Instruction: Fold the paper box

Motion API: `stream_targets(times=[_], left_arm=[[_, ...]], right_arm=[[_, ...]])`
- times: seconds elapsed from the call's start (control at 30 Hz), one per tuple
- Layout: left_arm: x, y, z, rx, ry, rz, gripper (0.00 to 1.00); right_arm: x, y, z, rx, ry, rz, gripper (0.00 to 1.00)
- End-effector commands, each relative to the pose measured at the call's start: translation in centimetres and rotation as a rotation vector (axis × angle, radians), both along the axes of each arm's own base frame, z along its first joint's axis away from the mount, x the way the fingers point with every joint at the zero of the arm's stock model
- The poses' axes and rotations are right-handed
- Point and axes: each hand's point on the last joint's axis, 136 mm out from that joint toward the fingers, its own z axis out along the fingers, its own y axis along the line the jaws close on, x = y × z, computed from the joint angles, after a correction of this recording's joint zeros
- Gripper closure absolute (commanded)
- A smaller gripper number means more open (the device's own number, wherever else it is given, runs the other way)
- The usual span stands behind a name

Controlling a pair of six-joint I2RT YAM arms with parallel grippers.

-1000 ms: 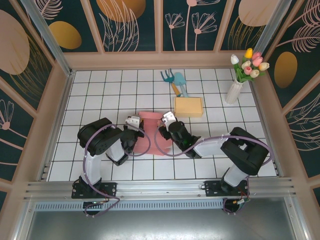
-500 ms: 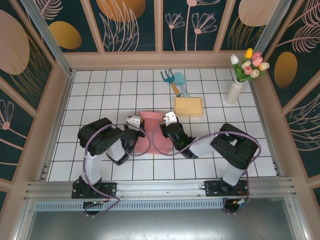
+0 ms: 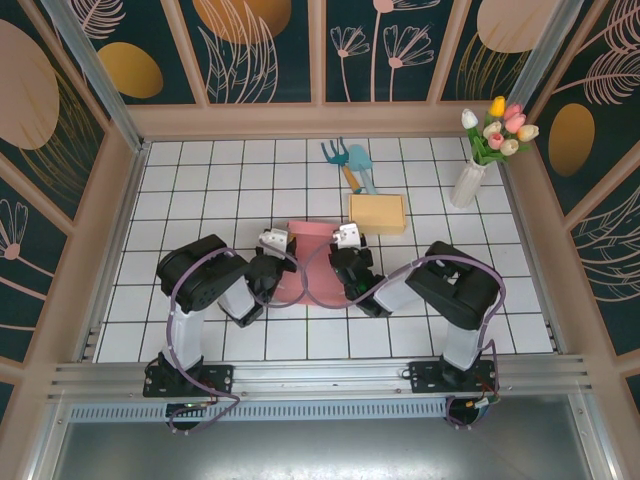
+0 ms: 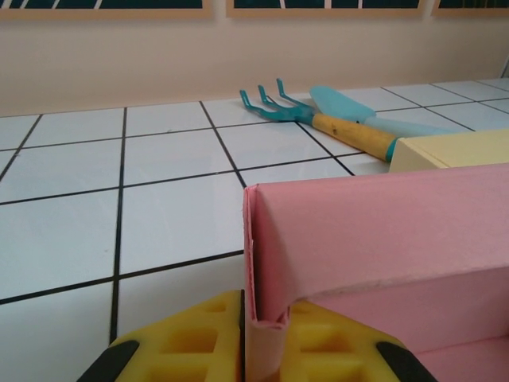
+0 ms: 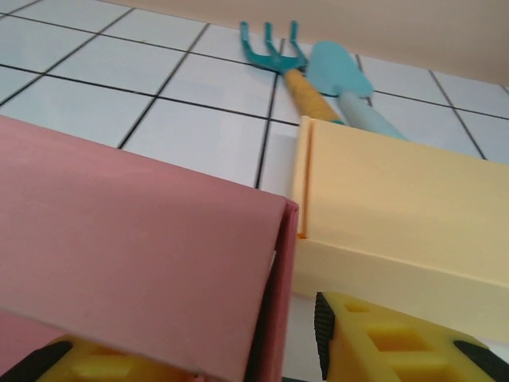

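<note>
The pink paper box (image 3: 312,268) lies mid-table between both arms, its side walls folded up. My left gripper (image 3: 272,244) sits at its left edge. In the left wrist view the yellow fingers (image 4: 187,338) of the left gripper (image 4: 266,338) are shut on the doubled-over left wall of the pink box (image 4: 382,231). My right gripper (image 3: 348,238) is at the box's right edge. In the right wrist view the right gripper (image 5: 191,346) straddles the right wall of the pink box (image 5: 135,255), with a gap between the wall and the right finger (image 5: 382,338).
A closed yellow box (image 3: 377,213) lies just beyond the pink box's right corner, close to my right finger (image 5: 398,215). A teal rake and trowel (image 3: 350,162) lie farther back. A vase of tulips (image 3: 468,180) stands at the back right.
The right gripper slid a little to the right along the box's edge and its jaws narrowed around the wall; its elbow swung leftward. The left gripper kept its grip and shifted slightly right.
</note>
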Motion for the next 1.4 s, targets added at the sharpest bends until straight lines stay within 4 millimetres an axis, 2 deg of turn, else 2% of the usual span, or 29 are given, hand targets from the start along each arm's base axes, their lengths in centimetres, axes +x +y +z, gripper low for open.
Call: stream_targets(times=[0.0,0.1,0.2,0.27,0.37,0.43,0.5,0.57,0.63,0.77,0.9,0.97,1.03,1.1,1.2,1.37], left_arm=[[0.9,1.2,0.2,-0.029,0.009,0.09,0.86],[1.4,1.1,0.0,-0.02,0.024,0.109,0.86],[2.0,1.0,-0.5,-0.001,0.045,0.138,0.86],[2.3,1.0,-0.7,0.008,0.053,0.161,0.86],[2.5,1.0,-0.8,0.019,0.054,0.187,0.87],[2.6,1.0,-0.8,0.024,0.052,0.194,0.87],[2.6,0.9,-0.8,0.026,0.05,0.196,0.87],[2.6,0.8,-0.9,0.031,0.05,0.197,0.87],[2.6,0.7,-0.9,0.036,0.052,0.198,0.87],[2.7,0.6,-1.1,0.045,0.061,0.202,0.87],[2.9,0.7,-1.1,0.049,0.064,0.211,0.87],[2.9,0.6,-1.1,0.047,0.062,0.216,0.87],[3.0,0.7,-1.2,0.05,0.065,0.22,0.87],[3.0,0.6,-1.2,0.054,0.065,0.22,0.87],[3.0,0.5,-1.2,0.057,0.066,0.218,0.87],[3.0,0.4,-1.3,0.062,0.068,0.214,0.87]], right_arm=[[0.8,-5.8,-1.1,-0.029,0.029,-0.273,0.56],[0.4,-9.6,-1.0,-0.011,0.034,-0.485,0.55],[-0.5,-13.4,-0.7,0.002,0.019,-0.719,0.48],[-1.1,-14.7,-0.2,-0.054,0.008,-0.798,0.45],[-1.5,-15.0,0.2,-0.139,-0.001,-0.813,0.41],[-1.2,-14.4,0.2,-0.164,0.016,-0.772,0.41],[0.0,-12.7,-0.7,-0.162,0.082,-0.645,0.4],[1.1,-10.6,-1.7,-0.041,0.146,-0.474,0.41],[1.4,-9.9,-1.9,0.077,0.172,-0.384,0.44],[1.9,-10.5,-1.6,0.082,0.181,-0.379,0.45],[1.7,-12.7,-2.2,0.094,0.203,-0.449,0.45],[1.6,-13.1,-2.4,0.119,0.206,-0.463,0.46],[1.9,-11.5,-2.4,0.12,0.212,-0.408,0.46],[2.1,-9.1,-2.4,0.11,0.205,-0.305,0.45],[2.2,-6.2,-3.3,0.143,0.238,-0.163,0.45],[2.1,-5.5,-5.2,0.162,0.261,-0.138,0.45]])
